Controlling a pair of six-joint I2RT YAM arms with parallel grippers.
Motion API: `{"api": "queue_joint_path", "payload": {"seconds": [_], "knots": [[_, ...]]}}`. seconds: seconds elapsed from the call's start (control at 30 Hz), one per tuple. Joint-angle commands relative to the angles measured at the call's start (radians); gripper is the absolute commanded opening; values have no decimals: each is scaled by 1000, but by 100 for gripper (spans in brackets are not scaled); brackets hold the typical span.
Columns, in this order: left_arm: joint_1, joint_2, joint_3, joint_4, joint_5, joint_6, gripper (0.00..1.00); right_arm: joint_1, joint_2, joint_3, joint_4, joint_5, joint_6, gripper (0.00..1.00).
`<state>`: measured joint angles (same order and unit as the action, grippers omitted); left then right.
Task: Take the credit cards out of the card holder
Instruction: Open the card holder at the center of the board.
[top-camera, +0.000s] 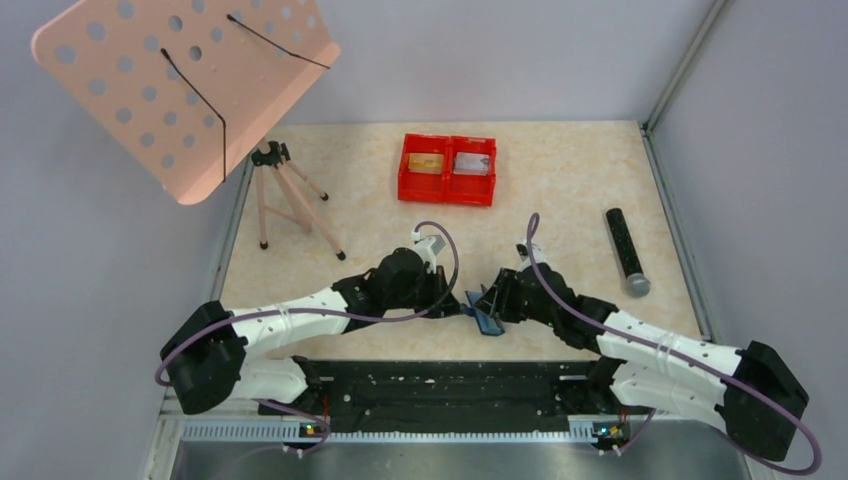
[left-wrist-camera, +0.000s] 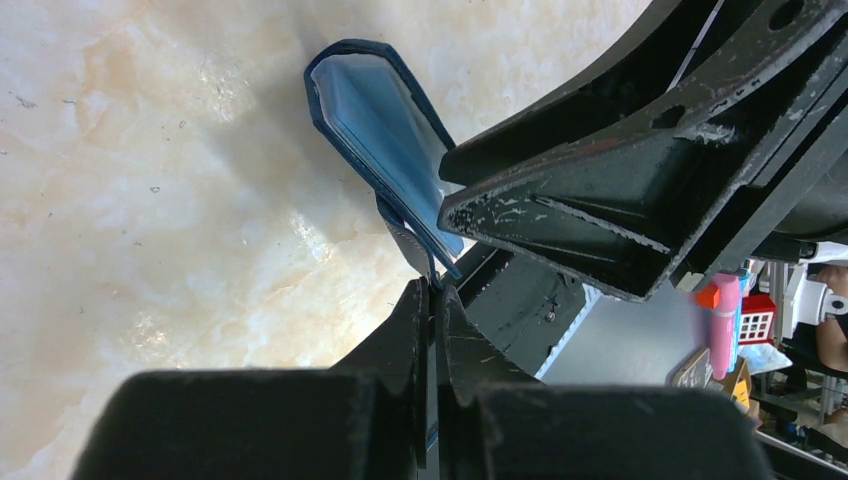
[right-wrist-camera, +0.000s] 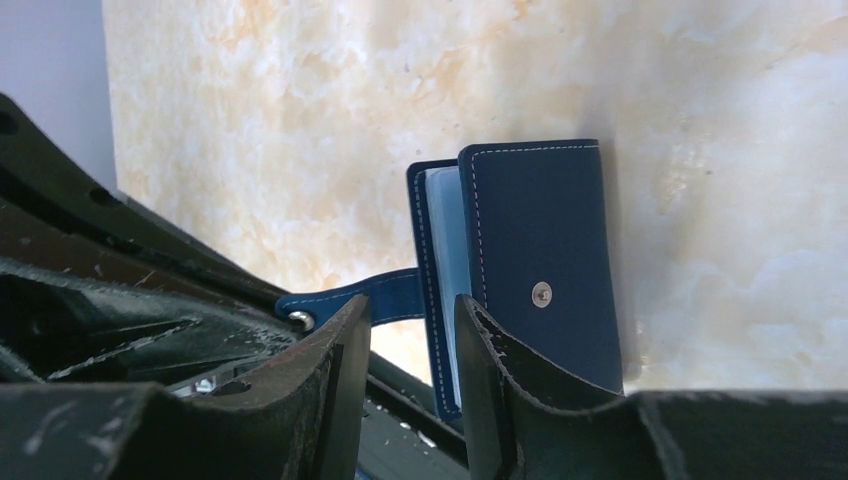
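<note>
The card holder (right-wrist-camera: 545, 260) at the right gripper's (right-wrist-camera: 410, 325) fingertips looks like matt navy leather or leatherette with pale stitching and a small shiny metal snap (right-wrist-camera: 541, 294), its inner pockets (left-wrist-camera: 385, 140) smooth and slightly glossy. The gripper's fingers (right-wrist-camera: 335, 370) are black hard plastic, scuffed and scratched pale. Under the gripper, the surface (right-wrist-camera: 300, 120) is smooth, marbled beige, faintly sheened.

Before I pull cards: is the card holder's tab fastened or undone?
Undone: the tab juts sideways off the card holder, snap clear of the stud.
</note>
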<state>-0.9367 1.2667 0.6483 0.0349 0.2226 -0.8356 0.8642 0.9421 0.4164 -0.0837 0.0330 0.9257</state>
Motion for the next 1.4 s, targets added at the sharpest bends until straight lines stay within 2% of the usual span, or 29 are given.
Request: {"api": "queue_joint_path", "payload": {"seconds": [0.0, 0.27, 0.83, 1.0, 1.13, 1.37], "knots": [[3, -39, -7, 45, -9, 7, 0, 13, -21, -8, -85, 107, -13, 37], [3, -45, -12, 26, -32, 11, 0, 13, -57, 2, -234, 225, -34, 38], [3, -76, -29, 14, -36, 21, 0, 13, -127, 35, -372, 320, -5, 34], [3, -74, -33, 35, -23, 19, 0, 13, -204, 67, -314, 224, -9, 34], [3, -72, -29, 36, -22, 21, 0, 14, -234, 66, -188, 119, -40, 35], [3, -70, -29, 43, -19, 15, 0, 13, -118, 55, -23, -4, -55, 35]]}}
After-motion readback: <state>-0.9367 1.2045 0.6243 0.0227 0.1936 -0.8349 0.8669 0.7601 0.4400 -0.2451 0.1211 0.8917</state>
